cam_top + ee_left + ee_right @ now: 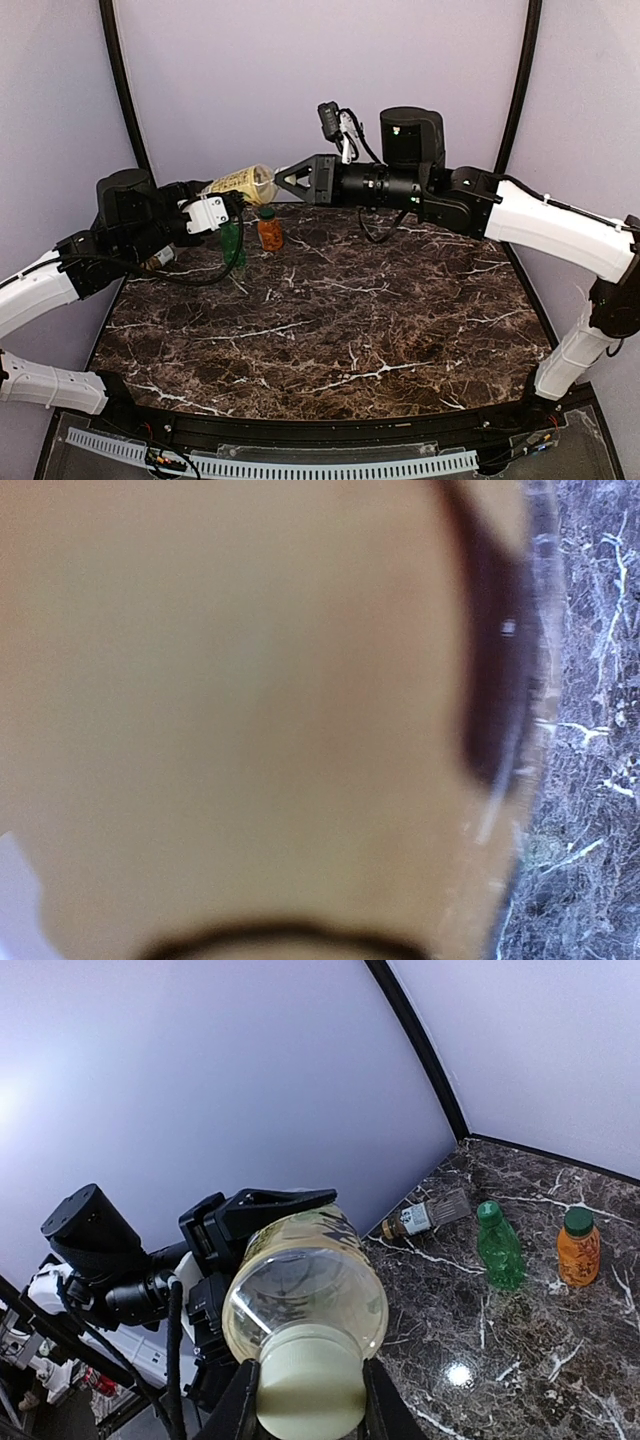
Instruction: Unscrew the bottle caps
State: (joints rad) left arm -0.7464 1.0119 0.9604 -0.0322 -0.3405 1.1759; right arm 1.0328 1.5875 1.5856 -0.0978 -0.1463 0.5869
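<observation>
My left gripper point(222, 203) is shut on the body of the pale yellow bottle point(240, 183), holding it on its side above the table's back left. The bottle's cream cap point(308, 1380) points at my right gripper point(309, 1392), which is shut on it with a finger on each side. In the left wrist view the bottle point(250, 700) is a blur that fills most of the frame and hides the fingers. The green bottle point(232, 245) and the short orange bottle point(270, 230) stand capped just below. The clear bottle with a brown label point(415, 1218) lies on its side near the wall.
The dark marble table point(350, 320) stretches forward from the bottles. Purple walls with black corner poles point(125, 90) close in the back. A cable point(200, 278) loops down from the left arm beside the green bottle.
</observation>
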